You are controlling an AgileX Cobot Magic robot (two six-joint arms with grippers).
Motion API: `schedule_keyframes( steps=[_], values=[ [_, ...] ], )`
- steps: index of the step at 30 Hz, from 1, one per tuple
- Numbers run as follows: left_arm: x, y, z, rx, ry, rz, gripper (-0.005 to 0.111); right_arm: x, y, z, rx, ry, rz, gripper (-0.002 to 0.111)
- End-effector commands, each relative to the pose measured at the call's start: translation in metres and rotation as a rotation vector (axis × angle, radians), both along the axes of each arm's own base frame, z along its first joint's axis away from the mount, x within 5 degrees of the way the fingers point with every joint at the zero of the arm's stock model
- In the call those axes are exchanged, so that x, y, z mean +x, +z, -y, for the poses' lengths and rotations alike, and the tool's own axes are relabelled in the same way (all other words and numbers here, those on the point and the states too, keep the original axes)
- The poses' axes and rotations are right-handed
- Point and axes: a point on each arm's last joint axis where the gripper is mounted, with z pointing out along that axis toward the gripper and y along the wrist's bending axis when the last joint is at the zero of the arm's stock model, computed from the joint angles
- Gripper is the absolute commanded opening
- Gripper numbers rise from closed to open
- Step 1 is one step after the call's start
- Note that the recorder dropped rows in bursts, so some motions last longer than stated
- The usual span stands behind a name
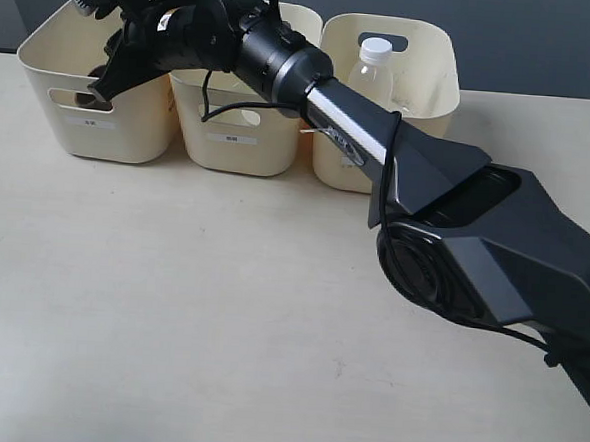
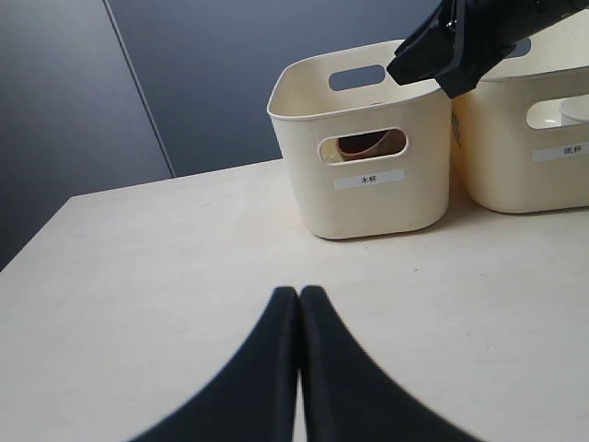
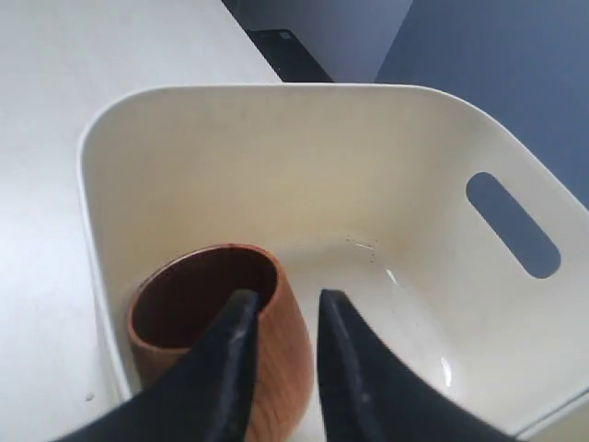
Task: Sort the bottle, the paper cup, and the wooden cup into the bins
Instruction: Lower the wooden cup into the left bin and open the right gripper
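The wooden cup [image 3: 184, 295] lies tilted inside the left bin [image 1: 105, 134], brown with visible grain. It also shows through that bin's cut-out [image 2: 361, 144]. My right gripper [image 3: 287, 296] reaches down into this bin [image 3: 276, 166]. Its jaws stand apart astride the cup's wall, one finger inside the rim and one just outside. The bottle [image 1: 372, 70], clear with a white cap, stands in the right bin [image 1: 433, 89]. The paper cup is not clearly seen; a white curved edge shows through the middle bin's cut-out [image 2: 575, 110]. My left gripper [image 2: 299, 293] is shut and empty, low over the table.
The three cream bins stand side by side along the table's far edge, the middle bin [image 1: 234, 152] between the other two. My right arm [image 1: 342, 114] stretches across above the middle and right bins. A dark wall rises behind the table.
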Motion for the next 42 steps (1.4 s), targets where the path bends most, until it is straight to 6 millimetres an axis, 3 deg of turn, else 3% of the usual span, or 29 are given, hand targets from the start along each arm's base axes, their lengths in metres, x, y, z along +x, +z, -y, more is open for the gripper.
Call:
schedule_keyframes(
  steps=[1,8,19,21,24,29,35,42],
  values=[
    [0.000,0.002,0.000,-0.004,-0.004,0.005,0.000,0.001,0.008,0.003,0.015,-0.008,0.008,0.024],
    [0.000,0.002,0.000,-0.004,-0.004,0.005,0.000,0.001,0.012,0.003,0.024,-0.010,0.012,0.024],
    [0.000,0.002,0.000,-0.004,-0.004,0.005,0.000,-0.018,0.065,0.008,0.005,0.040,0.008,0.024],
    [0.000,0.002,0.000,-0.004,-0.004,0.005,0.000,-0.024,0.077,0.008,0.013,0.046,-0.009,0.018],
    [0.000,0.002,0.000,-0.004,-0.004,0.005,0.000,-0.037,0.094,0.006,0.013,0.069,-0.018,-0.001],
    [0.000,0.002,0.000,-0.004,-0.004,0.005,0.000,-0.058,0.119,0.001,0.028,0.108,-0.031,-0.001],
    [0.000,0.002,0.000,-0.004,-0.004,0.005,0.000,-0.076,0.132,0.000,0.057,0.122,-0.138,-0.001],
    [0.000,0.002,0.000,-0.004,-0.004,0.005,0.000,-0.085,0.131,-0.001,0.085,0.139,-0.301,-0.001]
  ],
)
